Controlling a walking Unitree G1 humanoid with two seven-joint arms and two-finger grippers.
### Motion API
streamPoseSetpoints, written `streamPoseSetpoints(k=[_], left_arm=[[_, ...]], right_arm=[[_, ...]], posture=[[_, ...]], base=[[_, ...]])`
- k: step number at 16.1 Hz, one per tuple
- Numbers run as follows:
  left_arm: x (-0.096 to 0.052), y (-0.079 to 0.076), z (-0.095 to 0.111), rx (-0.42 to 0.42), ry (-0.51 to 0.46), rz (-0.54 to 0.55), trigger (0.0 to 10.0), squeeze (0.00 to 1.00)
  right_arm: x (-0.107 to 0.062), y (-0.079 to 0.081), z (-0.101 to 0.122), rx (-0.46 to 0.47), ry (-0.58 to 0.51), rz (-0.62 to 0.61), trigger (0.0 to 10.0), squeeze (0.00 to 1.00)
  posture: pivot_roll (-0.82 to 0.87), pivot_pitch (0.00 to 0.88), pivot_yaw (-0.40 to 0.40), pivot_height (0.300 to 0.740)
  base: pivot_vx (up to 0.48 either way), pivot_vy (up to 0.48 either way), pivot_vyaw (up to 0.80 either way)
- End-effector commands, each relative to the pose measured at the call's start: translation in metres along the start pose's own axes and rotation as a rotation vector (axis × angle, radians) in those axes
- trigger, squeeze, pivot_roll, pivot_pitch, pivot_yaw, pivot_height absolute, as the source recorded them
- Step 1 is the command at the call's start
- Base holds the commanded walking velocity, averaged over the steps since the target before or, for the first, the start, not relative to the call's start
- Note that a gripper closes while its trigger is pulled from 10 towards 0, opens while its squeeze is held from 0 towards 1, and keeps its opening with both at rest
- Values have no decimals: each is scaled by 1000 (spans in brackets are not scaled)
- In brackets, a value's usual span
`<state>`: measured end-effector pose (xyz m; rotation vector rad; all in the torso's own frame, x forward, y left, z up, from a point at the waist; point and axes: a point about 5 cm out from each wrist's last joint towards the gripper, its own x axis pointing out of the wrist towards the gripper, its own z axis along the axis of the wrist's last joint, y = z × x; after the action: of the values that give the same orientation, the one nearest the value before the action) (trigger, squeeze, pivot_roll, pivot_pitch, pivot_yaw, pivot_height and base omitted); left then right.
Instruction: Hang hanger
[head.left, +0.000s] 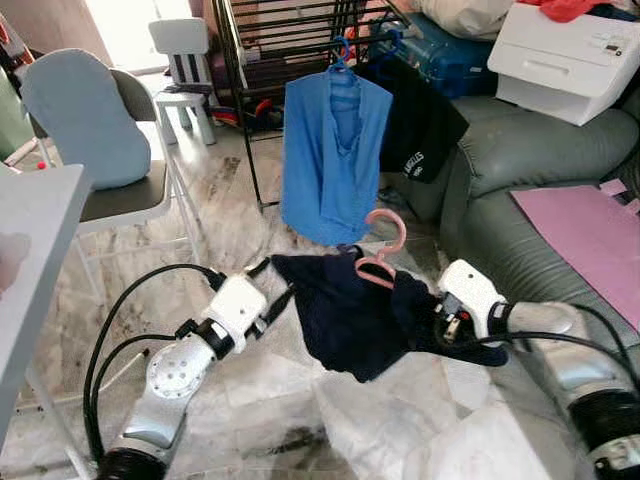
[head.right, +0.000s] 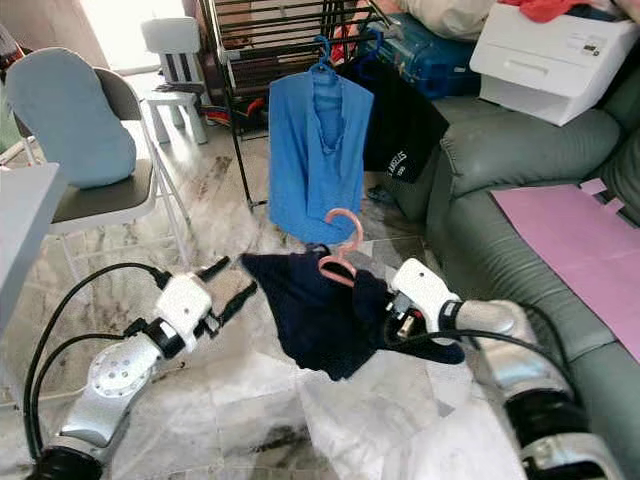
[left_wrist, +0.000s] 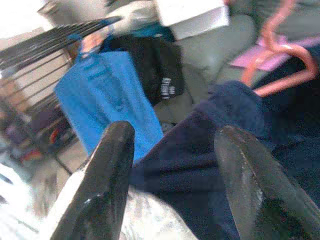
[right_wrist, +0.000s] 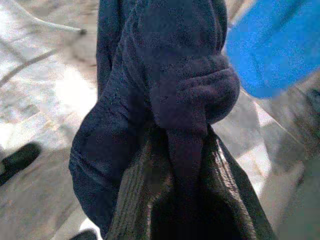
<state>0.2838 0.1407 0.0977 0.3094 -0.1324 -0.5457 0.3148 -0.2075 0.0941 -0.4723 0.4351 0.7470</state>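
**Hanger carried by its garment, not by its frame**

The pink hanger (head.left: 383, 250) sits inside a dark navy garment (head.left: 350, 315) held in the air between the two arms, its hook standing up above the collar, low in front of the drying rack (head.left: 290, 40). The right end effector (right_wrist: 185, 165) is clamped on a bunched fold of the navy cloth, on the sofa side of the garment. The left end effector (left_wrist: 172, 165) has its fingers apart, one on either side of the other shoulder of the garment, and whether they touch the cloth cannot be told.

The main risk is that only fabric is gripped. The hanger could tilt or slide out of the neck opening when the garment is lifted, because nothing holds its frame directly. The cloth could also slip from the right grip under its own weight.

Just beyond hangs a blue shirt (head.left: 333, 160) on a blue hanger (head.left: 340, 55), with a black garment (head.left: 420, 130) beside it on the same rack. The free stretch of rail looks short, so the pink hook may catch on these or knock the blue shirt off.

The grey sofa (head.left: 540, 180) close to the right arm leaves little room for swinging that elbow outward. The hook also faces sideways and may need turning to meet the rail.
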Motion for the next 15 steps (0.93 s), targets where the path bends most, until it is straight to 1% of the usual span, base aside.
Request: streamPoseSetpoints(k=[1,3,4,5,7,8,9,10,11,13,14,15], left_arm=[[-2,11,0,-84,16,143,10000,1000],[-5,12,-3,-135,31,212,10000,1000],[-7,16,-4,-159,44,270,10000,1000],[-10,20,-7,-198,62,352,10000,1000],[-12,21,-9,-207,84,406,10000,1000],[-11,21,-10,-240,93,414,10000,553],[-10,21,-9,-265,98,419,10000,0],[-8,22,-9,-264,99,425,10000,0],[-6,22,-8,-269,99,426,10000,0],[-5,22,-9,-308,101,432,10000,0],[-5,21,-9,-315,102,431,10000,0],[-5,20,-9,-323,102,425,10000,0]], right_arm=[[1,-5,10,45,-51,-152,0,0],[1,-3,6,100,-55,-245,0,0],[1,-2,3,121,-50,-276,0,0],[1,2,-2,163,-35,-319,0,0],[2,8,-9,176,-7,-340,0,0],[3,11,-11,184,4,-360,0,0],[4,13,-10,186,12,-382,0,0],[7,16,-9,194,13,-387,10000,0],[8,17,-6,209,2,-396,10000,0],[6,12,2,276,-44,-453,10000,0],[5,10,4,279,-55,-463,10000,0],[4,10,4,254,-50,-477,10000,0]], posture=[[-147,0,40,740],[-150,0,40,740],[-151,0,40,740],[-153,0,40,740],[-154,0,41,740],[-155,0,41,740],[-157,0,41,740],[-160,0,41,740],[-162,0,42,740],[-172,0,48,740],[-173,0,49,740],[-178,0,49,740]], base=[[0,0,0],[0,0,0],[0,0,0],[0,0,0],[0,0,0],[0,0,0],[0,0,0],[0,0,0],[0,0,0],[0,0,0],[0,0,0],[274,0,0]])
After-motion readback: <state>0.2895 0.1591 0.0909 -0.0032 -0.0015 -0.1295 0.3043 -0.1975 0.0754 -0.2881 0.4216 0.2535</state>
